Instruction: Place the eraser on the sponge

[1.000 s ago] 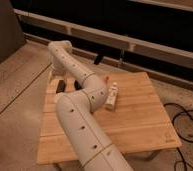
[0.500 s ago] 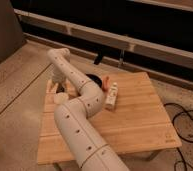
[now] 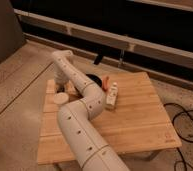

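Wooden bench (image 3: 135, 125) filled mid-frame. The end effector (image 3: 58, 86) hung over its upper-left corner, just above a white sponge (image 3: 61, 98); its state could not be told. The eraser could not be made out.

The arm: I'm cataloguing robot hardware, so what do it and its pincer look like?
The arm is cream-white, made of thick rounded tubular segments with small dark dots along them; no cables show. Its pincer, over the wooden table at its left end, shows no clear detail.
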